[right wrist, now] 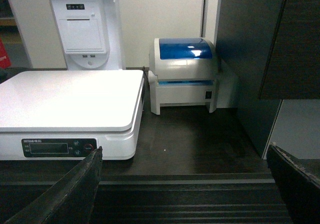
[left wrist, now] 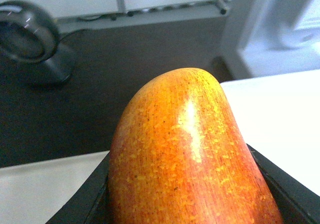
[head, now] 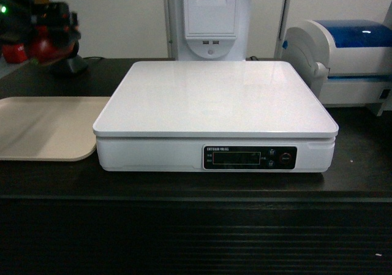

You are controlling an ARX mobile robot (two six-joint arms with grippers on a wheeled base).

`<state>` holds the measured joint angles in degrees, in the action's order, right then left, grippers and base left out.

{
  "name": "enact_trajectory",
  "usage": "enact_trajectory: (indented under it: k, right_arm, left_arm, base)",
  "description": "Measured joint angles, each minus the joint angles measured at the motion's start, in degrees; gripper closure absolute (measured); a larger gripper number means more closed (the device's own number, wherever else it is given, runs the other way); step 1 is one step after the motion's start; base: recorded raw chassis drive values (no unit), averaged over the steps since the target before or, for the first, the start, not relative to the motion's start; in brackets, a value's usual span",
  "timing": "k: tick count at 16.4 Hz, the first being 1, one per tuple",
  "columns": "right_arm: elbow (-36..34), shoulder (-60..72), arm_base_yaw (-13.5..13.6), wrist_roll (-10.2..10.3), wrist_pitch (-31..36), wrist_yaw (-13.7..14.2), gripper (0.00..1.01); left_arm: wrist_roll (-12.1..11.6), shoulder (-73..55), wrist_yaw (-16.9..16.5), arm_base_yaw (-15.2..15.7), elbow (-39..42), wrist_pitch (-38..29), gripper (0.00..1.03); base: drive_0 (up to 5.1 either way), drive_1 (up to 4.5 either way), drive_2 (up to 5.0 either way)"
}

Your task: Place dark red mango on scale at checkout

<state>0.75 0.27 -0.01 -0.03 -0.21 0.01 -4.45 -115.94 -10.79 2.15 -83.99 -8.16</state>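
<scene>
The left gripper (head: 46, 36) hangs at the far left of the head view, above the back of the checkout (head: 196, 189), its jaws pinching the dark red mango (left wrist: 190, 159). From the wrist the fruit looks glossy and rounded, orange to red, bulging well past the black fingers (left wrist: 280, 184).

That smooth, curved skin is the likely trouble: a light grip could let it slide out on the way across. Released from any height, it could roll off the flat scale (head: 214, 97), which has no lip to stop it.

The beige tray (head: 46, 127) just left of the scale holds nothing. The scale's top is bare too. Right of it sits the white-and-blue printer (head: 355, 60). The right gripper (right wrist: 185, 184) waits spread apart before the counter, carrying nothing.
</scene>
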Motion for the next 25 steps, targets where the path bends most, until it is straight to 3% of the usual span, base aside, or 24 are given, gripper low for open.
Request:
enact_trajectory:
  k: [2, 5, 8, 10, 11, 13, 15, 19, 25]
  right_arm:
    - [0.0, 0.0, 0.0, 0.0, 0.0, 0.0, 0.03]
    - [0.0, 0.0, 0.0, 0.0, 0.0, 0.0, 0.03]
    - [0.0, 0.0, 0.0, 0.0, 0.0, 0.0, 0.03]
    - [0.0, 0.0, 0.0, 0.0, 0.0, 0.0, 0.03]
    - [0.0, 0.0, 0.0, 0.0, 0.0, 0.0, 0.03]
    - [0.0, 0.0, 0.0, 0.0, 0.0, 0.0, 0.03]
    - [0.0, 0.0, 0.0, 0.0, 0.0, 0.0, 0.03]
    - [0.0, 0.0, 0.0, 0.0, 0.0, 0.0, 0.03]
    - [0.0, 0.0, 0.0, 0.0, -0.02, 0.0, 0.03]
  left_arm:
    - [3.02, 2.01, 0.07, -5.84, -0.96, 1.31, 0.41]
    - [4.63, 1.95, 0.33, -10.12, -2.86, 2.78, 0.41]
    - [7.82, 1.6, 0.74, -17.27, -6.1, 5.25, 0.41]
    - [10.88, 0.17, 1.16, -20.96, -7.56, 7.37, 0.41]
    - [13.51, -1.22, 0.85, -22.47, -8.63, 9.03, 0.41]
    - [17.99, -4.04, 2.25, -25.7, -10.69, 10.75, 0.41]
    - [20.85, -5.46, 4.48, -28.48, -12.13, 11.1, 0.41]
    - [24.02, -8.59, 10.32, -31.91, -15.87, 14.29, 0.41]
    - [24.02, -16.31, 20.13, -31.26, -22.27, 19.69, 0.41]
  base:
    - [0.0, 0.0, 0.0]
    - [0.0, 0.0, 0.0]
    - [0.0, 0.0, 0.0]
    - [0.0, 0.0, 0.0]
    - [0.0, 0.0, 0.0]
    - [0.0, 0.0, 0.0]
    - [0.0, 0.0, 0.0]
    - [0.0, 0.0, 0.0]
    - [0.0, 0.0, 0.0]
